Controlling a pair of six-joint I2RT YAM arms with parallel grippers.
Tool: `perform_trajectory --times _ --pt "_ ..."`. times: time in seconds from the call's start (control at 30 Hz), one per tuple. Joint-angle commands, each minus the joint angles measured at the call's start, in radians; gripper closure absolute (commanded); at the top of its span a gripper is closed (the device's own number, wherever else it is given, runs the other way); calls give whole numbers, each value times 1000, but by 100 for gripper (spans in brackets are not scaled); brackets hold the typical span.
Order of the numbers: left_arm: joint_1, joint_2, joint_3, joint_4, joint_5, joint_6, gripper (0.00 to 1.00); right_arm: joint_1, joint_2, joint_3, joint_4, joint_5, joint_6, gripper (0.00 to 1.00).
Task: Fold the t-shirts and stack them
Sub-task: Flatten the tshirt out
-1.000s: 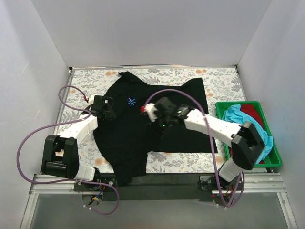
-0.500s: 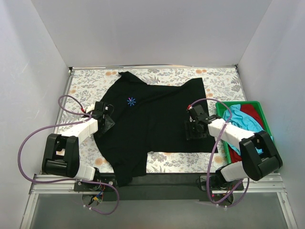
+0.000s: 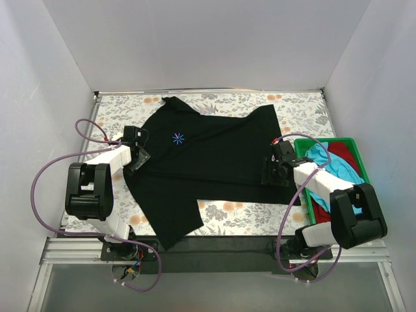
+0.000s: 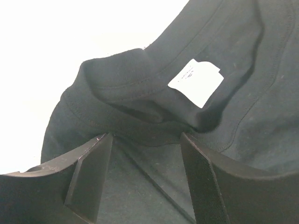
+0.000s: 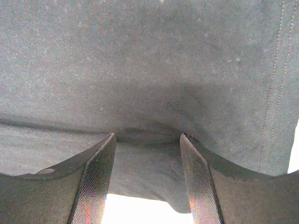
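The right gripper (image 3: 273, 173) has slid to the right edge of the black t-shirt (image 3: 208, 159), the left gripper (image 3: 138, 155) sits at its collar (both with fingers apart), so it lies with a long crease between the grippers, ready to fold.

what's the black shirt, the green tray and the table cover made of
Black shirt: soft matte knit, likely cotton. The wrist views show fine weave, double stitching and a sewn white label.
Green tray: rigid, probably plastic, with a smooth, evenly coloured moulded rim.
Table cover: flat floral print, either cloth or vinyl; the look leaves that open.
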Motion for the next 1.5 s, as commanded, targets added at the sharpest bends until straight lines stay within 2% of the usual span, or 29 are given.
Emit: perform_trajectory --times 0.0,0.17,0.33,0.43,0.5,0.63,0.8,0.9,0.93,1.0,1.03,1.17,1.27,1.47 --pt "12 29 -46 1 -5 0 43 -15 35 -18 -52 26 -10 45" --pt "14 -76 -162 -52 30 -14 41 -15 -42 -81 -104 -22 1 44" --pt "14 -274 -242 -149 63 -61 40 -15 -151 -83 -194 -68 10 44" --pt "14 -386 -233 -174 40 -61 39 -15 -205 -34 -205 -68 -9 43" --pt "14 -406 -168 -151 29 -23 31 -15 -215 46 -198 -42 -39 41" --pt "8 -347 -8 -76 75 32 22 -17 -128 207 -115 -11 -91 42" --pt "-22 -53 155 65 145 133 21 -23 106 385 15 19 -134 48" --pt "-26 120 282 67 138 150 27 -31 234 477 46 13 -153 49" --pt "-26 150 328 66 130 155 33 -34 260 491 52 15 -157 49" --pt "-26 217 354 69 119 150 36 -40 321 508 72 9 -159 49" --pt "-26 238 362 69 119 146 40 -41 340 510 81 4 -156 49" --pt "-26 293 348 35 87 121 43 -48 412 487 94 -20 -145 50" --pt "-23 284 301 -25 20 53 44 -46 401 424 103 -20 -124 50" --pt "-15 180 62 -79 6 -54 45 -46 320 237 68 -47 -59 50"
